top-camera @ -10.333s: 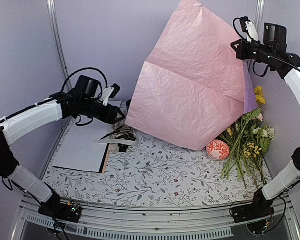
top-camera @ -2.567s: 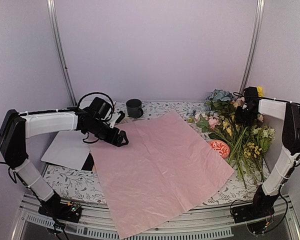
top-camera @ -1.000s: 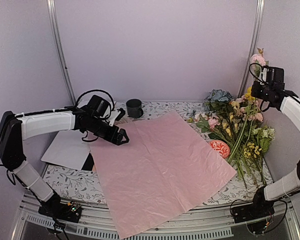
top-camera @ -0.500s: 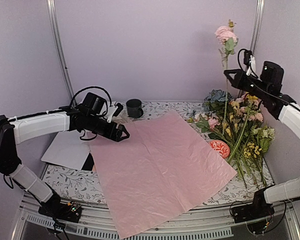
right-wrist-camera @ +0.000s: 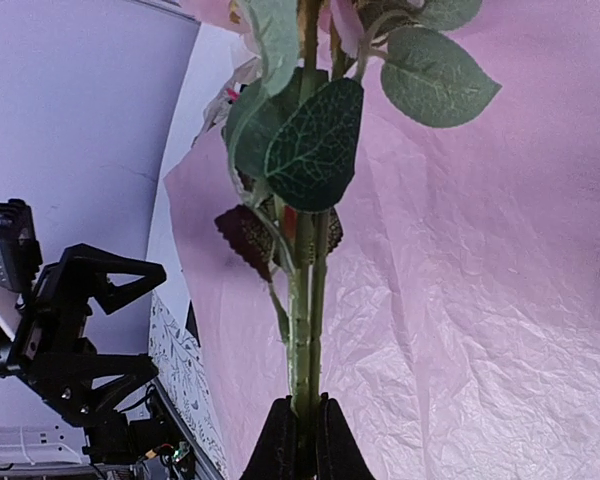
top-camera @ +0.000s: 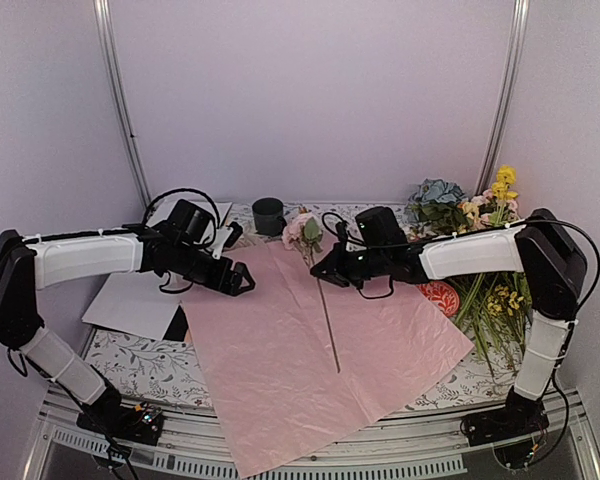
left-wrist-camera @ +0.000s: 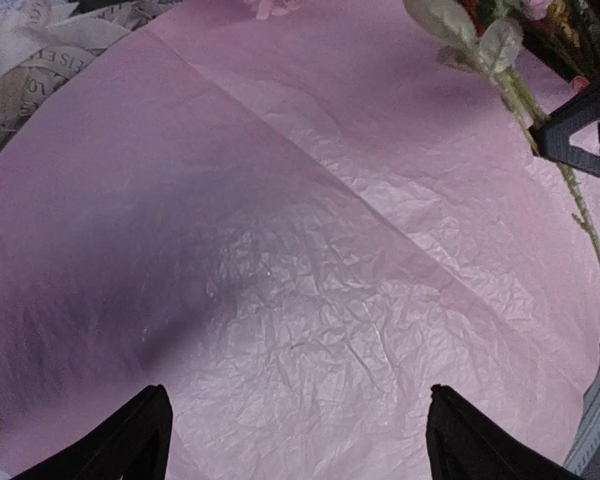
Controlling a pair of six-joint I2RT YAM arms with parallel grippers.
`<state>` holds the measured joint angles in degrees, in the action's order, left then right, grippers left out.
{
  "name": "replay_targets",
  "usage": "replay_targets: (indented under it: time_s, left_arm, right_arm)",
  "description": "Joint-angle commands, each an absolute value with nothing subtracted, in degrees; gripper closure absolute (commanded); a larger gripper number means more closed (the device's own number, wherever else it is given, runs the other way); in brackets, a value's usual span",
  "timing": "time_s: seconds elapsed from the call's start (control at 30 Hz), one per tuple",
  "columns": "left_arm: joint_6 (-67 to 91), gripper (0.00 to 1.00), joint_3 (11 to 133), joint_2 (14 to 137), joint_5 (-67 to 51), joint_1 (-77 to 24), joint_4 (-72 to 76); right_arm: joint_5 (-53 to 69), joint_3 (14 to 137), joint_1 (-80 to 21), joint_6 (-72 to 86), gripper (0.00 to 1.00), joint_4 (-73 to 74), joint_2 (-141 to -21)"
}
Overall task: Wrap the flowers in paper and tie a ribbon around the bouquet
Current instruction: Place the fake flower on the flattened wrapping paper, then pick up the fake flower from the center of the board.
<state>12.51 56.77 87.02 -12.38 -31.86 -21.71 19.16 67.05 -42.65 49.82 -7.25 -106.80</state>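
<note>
The pink-bloomed flower stem point(top-camera: 327, 320), raised high half a second earlier, had been brought down across the crinkled pink paper point(top-camera: 280, 380) and was pinched in the closed right gripper point(right-wrist-camera: 302, 432). Fine creases were shown clearly by the wrist views. The left gripper point(left-wrist-camera: 295, 447) was held wide open, empty, above the sheet. Remaining flowers point(top-camera: 470, 230) were heaped far right.

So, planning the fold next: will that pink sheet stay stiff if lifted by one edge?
Probably floppy: the paper looks thin and crinkled, with fold creases. Likely light, so a push may bunch or slide it.
</note>
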Motion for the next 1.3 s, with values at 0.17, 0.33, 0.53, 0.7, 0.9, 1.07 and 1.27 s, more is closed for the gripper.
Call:
replay_targets:
  time_s: [0.17,0.33,0.53,0.7,0.9,1.07,1.27]
  left_arm:
    - [11.43,0.11,56.42,87.81,-10.91,-31.99,-20.6]
    - [10.93,0.11,56.25,87.93,-10.38,-31.95,-20.65]
    - [10.81,0.11,57.21,89.04,-10.78,-31.86,-20.81]
    - [10.16,0.11,58.32,89.7,-10.62,-31.82,-21.67]
    - [10.13,0.11,58.37,89.18,-11.05,-31.82,-21.75]
    - [10.14,0.11,58.4,89.22,-10.74,-31.9,-21.97]
    - [9.13,0.11,61.25,88.62,-11.64,-31.97,-24.68]
  right_arm:
    - [10.66,74.84,-43.07,51.92,1.0,-7.23,-114.3]
    - [8.01,76.63,-43.06,51.21,1.0,-5.14,-116.61]
    - [4.78,81.8,-43.04,48.33,0.72,0.34,-118.52]
    - [-4.67,82.24,-42.11,40.19,0.45,7.36,-109.59]
    - [-7.43,72.55,-26.51,33.75,0.57,15.43,-90.63]
    - [-3.83,62.06,-6.77,30.53,0.63,19.01,-76.02]
    - [2.22,60.99,8.22,24.21,0.63,25.3,-76.25]
